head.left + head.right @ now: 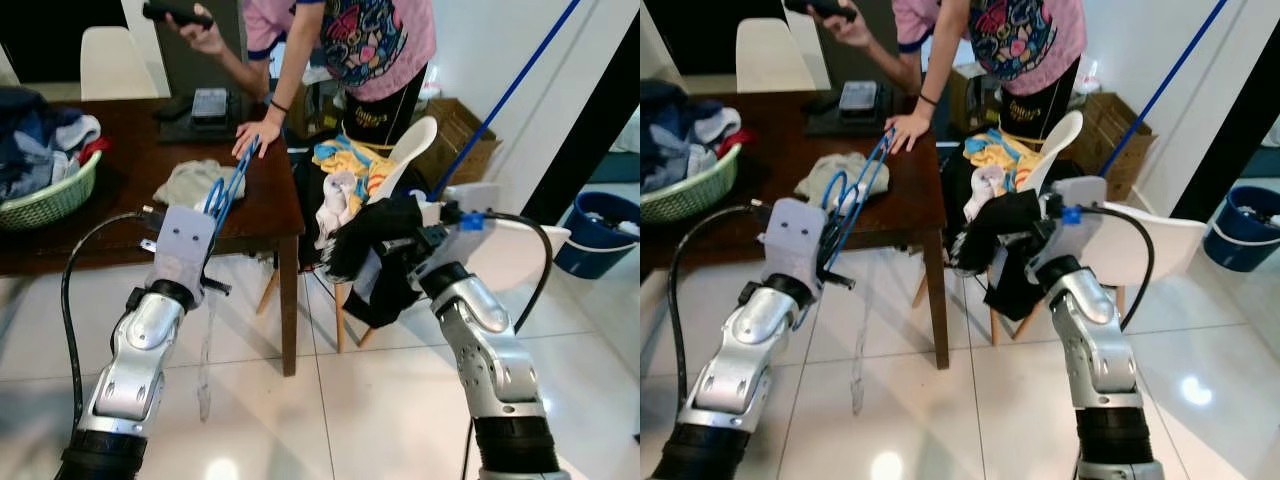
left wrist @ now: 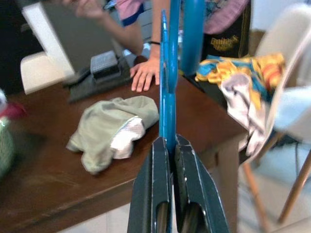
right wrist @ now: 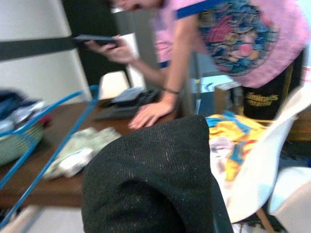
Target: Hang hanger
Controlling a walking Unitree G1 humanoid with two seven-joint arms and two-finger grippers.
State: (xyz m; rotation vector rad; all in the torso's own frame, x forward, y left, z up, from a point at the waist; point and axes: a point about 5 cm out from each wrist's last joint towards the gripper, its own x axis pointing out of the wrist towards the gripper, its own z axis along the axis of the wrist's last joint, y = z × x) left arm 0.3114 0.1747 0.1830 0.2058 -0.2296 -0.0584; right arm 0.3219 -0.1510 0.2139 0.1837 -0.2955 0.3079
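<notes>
Blue hanger (image 2: 167, 97) clamped in left tool (image 2: 170, 194)

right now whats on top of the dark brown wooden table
On the dark brown wooden table: a crumpled beige cloth, a green laundry basket heaped with clothes, a dark tray and a person's hand. What lies under them is hidden.

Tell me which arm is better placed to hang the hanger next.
Left, probably. The left gripper is shut on the blue hanger, while the right gripper is wrapped in a black garment.
</notes>
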